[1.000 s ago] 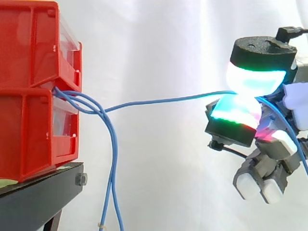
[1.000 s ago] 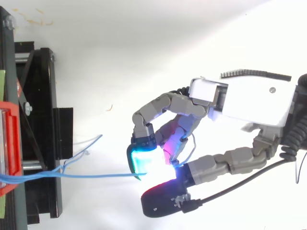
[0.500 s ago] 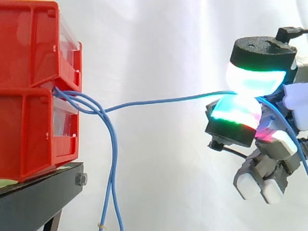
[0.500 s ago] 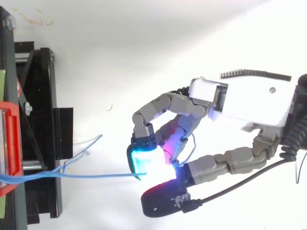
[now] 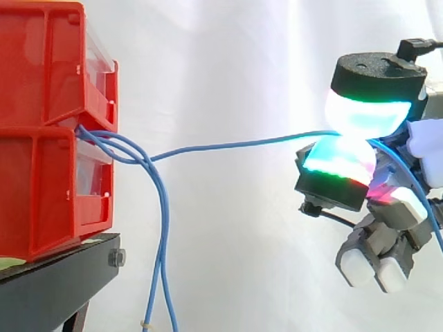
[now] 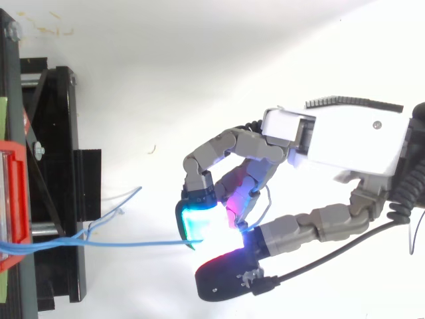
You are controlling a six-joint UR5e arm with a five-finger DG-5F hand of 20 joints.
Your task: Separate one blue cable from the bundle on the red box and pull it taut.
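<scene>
Two red bins (image 5: 55, 131) are stacked on a black stand (image 5: 55, 283) at the left of the side view. A bundle of blue cables (image 5: 160, 228) comes out between the bins and hangs down past the stand. One blue cable (image 5: 235, 144) leaves the bundle and runs nearly level to the right, with a slight sag. My hand (image 5: 360, 149) is far right of the bins, shut on that cable, which is pinched between a glowing thumb pad and a glowing finger pad (image 6: 198, 222). In the top view the same cable (image 6: 126, 242) stretches from the bin edge to the pinch.
A white curtain (image 5: 228, 62) hangs behind everything. The black stand's frame (image 6: 56, 186) runs along the left edge of the top view. The cable's free tail (image 5: 422, 197) drops behind my hand at the right.
</scene>
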